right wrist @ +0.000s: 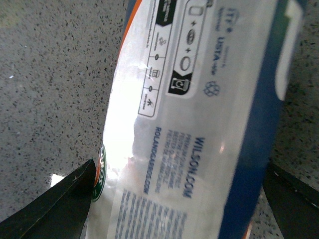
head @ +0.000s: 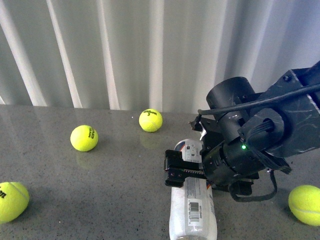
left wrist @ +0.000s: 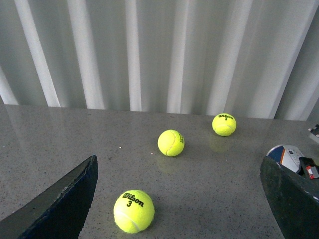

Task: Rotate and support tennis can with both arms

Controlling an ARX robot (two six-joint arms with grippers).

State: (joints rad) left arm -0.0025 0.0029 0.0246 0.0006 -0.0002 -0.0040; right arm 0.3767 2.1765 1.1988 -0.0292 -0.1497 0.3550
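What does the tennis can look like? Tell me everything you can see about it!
The tennis can is a clear plastic tube lying on its side on the grey table, one end pointing toward the camera. It looks empty. Its label is white with a barcode, small print, a blue stripe and an orange edge. The right hand straddles its middle, a finger close against each side; whether it squeezes is unclear.

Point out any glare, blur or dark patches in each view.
Front view: soft, with the table faintly mirroring the curtain and the tennis balls. Left wrist view: evenly lit and sharp, but the left pincer shows only as featureless dark wedges. Right wrist view: the tennis can fills the frame, with no blown-out glare on its label; the print there is legible.
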